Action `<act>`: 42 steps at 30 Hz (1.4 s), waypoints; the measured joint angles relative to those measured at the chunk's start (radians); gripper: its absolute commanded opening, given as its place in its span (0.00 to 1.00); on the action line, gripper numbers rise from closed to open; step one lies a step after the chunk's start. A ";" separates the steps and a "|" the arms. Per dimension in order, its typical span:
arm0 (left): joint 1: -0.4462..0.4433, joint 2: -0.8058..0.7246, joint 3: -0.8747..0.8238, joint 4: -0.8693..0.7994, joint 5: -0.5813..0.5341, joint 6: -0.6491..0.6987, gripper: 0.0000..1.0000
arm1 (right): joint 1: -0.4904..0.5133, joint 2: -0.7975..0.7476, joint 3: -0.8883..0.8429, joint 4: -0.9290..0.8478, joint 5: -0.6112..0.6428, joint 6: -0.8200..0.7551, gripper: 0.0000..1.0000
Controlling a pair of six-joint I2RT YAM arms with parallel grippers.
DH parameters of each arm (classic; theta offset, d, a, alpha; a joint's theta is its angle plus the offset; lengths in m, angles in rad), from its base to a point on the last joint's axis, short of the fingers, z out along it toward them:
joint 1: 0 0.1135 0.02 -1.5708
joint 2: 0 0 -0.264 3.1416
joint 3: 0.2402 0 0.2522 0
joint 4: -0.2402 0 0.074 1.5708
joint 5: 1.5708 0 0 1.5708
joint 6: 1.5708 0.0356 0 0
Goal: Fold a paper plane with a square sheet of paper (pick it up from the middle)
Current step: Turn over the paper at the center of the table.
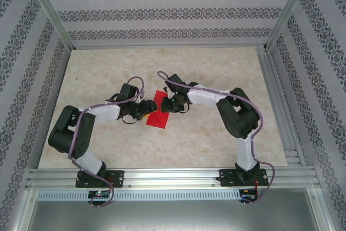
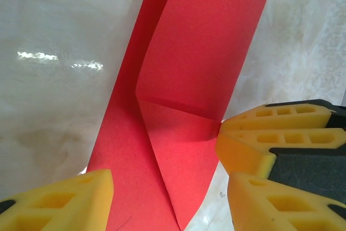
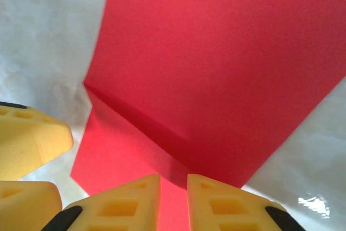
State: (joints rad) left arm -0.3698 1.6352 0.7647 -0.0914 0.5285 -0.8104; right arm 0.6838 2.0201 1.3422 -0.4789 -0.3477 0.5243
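The red sheet of paper (image 1: 157,116) lies partly folded at the middle of the table, with one flap raised and diagonal creases running to a point (image 2: 184,133). My left gripper (image 1: 145,110) is at its left edge, open, its yellow fingers (image 2: 70,201) wide apart on either side of the paper's pointed end. My right gripper (image 1: 168,105) comes in from the right. Its two fingers (image 2: 270,133) are closing on the edge of the folded flap. In the right wrist view the paper (image 3: 216,68) rises in front of the nearly closed right gripper (image 3: 173,179).
The beige marble-patterned tabletop (image 1: 216,74) has free room all round the paper. Patterned walls and aluminium rails (image 1: 173,178) enclose it. The left gripper's fingers (image 3: 32,139) sit close beside the right gripper's.
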 measured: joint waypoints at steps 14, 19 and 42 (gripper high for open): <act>-0.018 0.084 0.023 0.051 0.058 -0.011 0.48 | -0.019 0.019 -0.017 0.016 0.002 0.001 0.19; -0.018 0.102 0.035 0.058 0.066 -0.011 0.48 | -0.025 0.019 -0.025 0.033 -0.010 0.002 0.19; -0.019 0.152 0.063 0.102 0.061 0.039 0.10 | -0.059 -0.105 -0.130 0.089 -0.029 0.036 0.32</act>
State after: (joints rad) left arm -0.3889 1.7874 0.8280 0.0105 0.5896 -0.7712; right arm 0.6247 1.9156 1.2125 -0.3897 -0.3771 0.5602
